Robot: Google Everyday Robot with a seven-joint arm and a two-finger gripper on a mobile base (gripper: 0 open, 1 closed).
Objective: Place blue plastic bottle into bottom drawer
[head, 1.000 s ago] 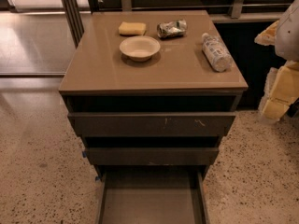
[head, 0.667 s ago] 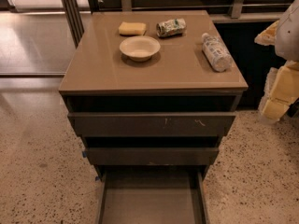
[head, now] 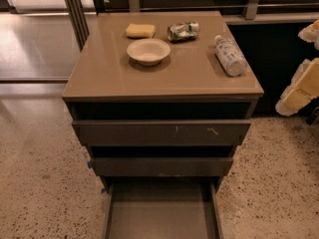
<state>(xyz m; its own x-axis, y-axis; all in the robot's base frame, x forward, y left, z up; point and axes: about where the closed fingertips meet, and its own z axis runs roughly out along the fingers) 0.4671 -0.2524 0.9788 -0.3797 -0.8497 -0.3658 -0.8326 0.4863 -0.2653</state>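
Observation:
The blue plastic bottle (head: 230, 55) lies on its side near the right edge of the cabinet top, cap pointing away from me. The bottom drawer (head: 160, 212) is pulled out at the foot of the cabinet, and its flat grey floor is bare. My gripper (head: 302, 86) shows only as pale white-yellow parts at the right edge of the view. It is to the right of the cabinet, above the level of its top, and apart from the bottle.
A white bowl (head: 148, 51), a yellow sponge (head: 140, 30) and a crushed silvery-green can (head: 183, 31) sit on the cabinet top (head: 114, 73). Two plain-fronted drawers (head: 160, 132) are above the open one. Metal posts (head: 76, 11) stand at the back left, on speckled floor.

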